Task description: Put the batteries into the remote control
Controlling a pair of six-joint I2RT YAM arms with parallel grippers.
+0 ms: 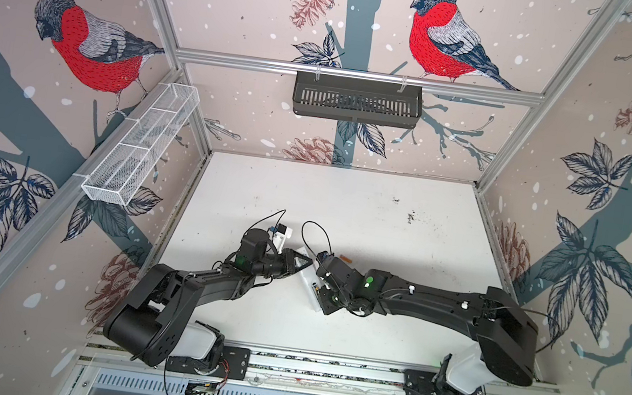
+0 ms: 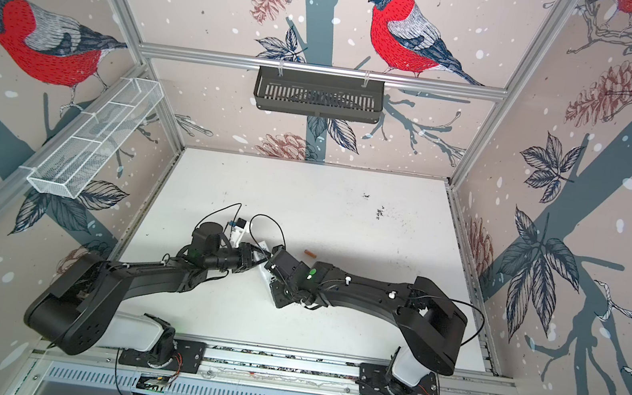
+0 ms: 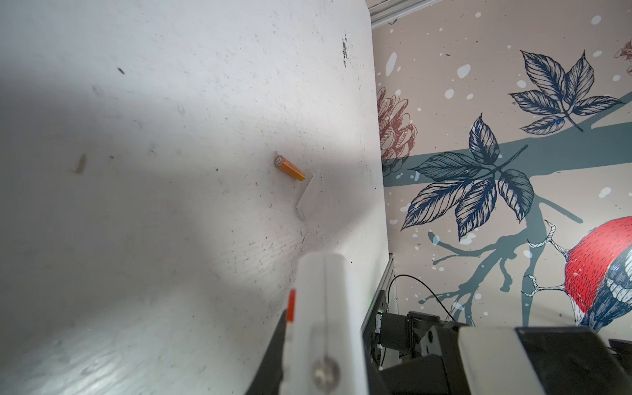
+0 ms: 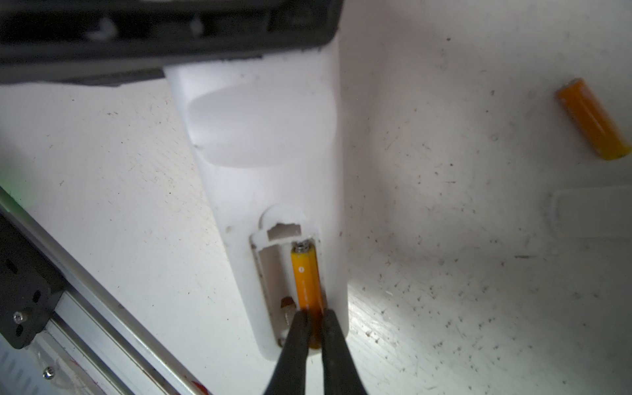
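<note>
In the bay of the remote (image 4: 260,136), seating a battery (image 4: 306,277) pinched in the right gripper (image 4: 314,328); steadying it, clamped in the left gripper (image 1: 299,262).

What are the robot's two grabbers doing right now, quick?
Left gripper: closed, holding the remote control.
Right gripper: closed on a battery lying in the remote control's open slot.
</note>
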